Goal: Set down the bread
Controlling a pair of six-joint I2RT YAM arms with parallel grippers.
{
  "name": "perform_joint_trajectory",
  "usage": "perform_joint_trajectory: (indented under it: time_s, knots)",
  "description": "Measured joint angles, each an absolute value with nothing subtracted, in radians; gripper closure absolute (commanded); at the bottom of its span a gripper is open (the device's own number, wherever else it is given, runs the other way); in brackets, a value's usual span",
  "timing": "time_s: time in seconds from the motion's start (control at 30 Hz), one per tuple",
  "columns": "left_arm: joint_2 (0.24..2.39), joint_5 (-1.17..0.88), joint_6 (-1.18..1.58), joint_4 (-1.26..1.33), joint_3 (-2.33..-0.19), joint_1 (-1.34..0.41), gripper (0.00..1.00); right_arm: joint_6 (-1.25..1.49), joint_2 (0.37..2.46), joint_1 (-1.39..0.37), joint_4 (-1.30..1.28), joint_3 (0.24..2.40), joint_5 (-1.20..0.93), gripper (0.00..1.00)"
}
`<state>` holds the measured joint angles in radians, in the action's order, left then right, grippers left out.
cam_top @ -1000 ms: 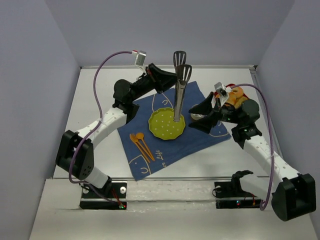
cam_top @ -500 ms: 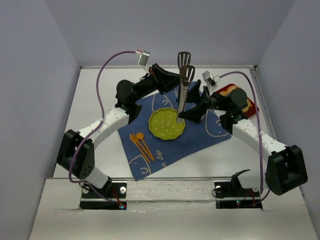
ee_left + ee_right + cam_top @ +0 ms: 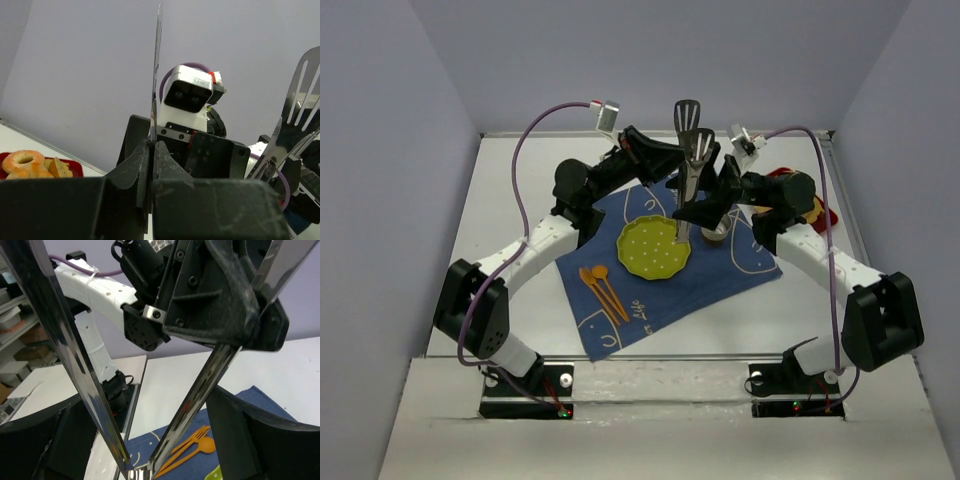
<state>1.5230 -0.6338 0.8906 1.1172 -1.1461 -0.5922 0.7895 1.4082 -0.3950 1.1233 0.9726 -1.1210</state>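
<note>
My left gripper [image 3: 670, 160] is shut on one arm of the metal tongs [image 3: 686, 170] and holds them upright, hinge end down over the green plate [image 3: 650, 255]. In the left wrist view the fingers [image 3: 142, 160] pinch that thin arm [image 3: 156, 75]; the other slotted arm [image 3: 295, 110] stands to the right. My right gripper [image 3: 705, 210] is open, with both tong arms [image 3: 200, 390] passing between its fingers [image 3: 240, 430]. Golden-brown pieces [image 3: 57, 168] lie beside a doughnut [image 3: 22, 161] on the red tray [image 3: 815, 205]; I cannot tell whether one is the bread.
A blue cloth [image 3: 720, 275] lies under the plate. An orange fork and spoon [image 3: 603, 290] lie on it left of the plate, and also show in the right wrist view [image 3: 197, 442]. Both arms crowd together behind the plate.
My right arm rose and moved slightly left to the tongs, and its open fingers now sit around the tong arms. The left gripper shifted the tongs slightly right.
</note>
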Motion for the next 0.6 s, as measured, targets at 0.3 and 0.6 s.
perform_joint_trajectory:
  time_s: [0.3, 0.6]
  knots:
    - [1.521, -0.606, 0.858, 1.106, -1.146, -0.595, 0.94, 0.849, 1.447, -0.396, 1.13, 1.026, -1.079, 0.59]
    - [1.515, -0.585, 0.804, 1.023, -1.147, -0.587, 0.01, 0.856, 1.441, -0.409, 1.081, 1.04, -1.084, 0.64]
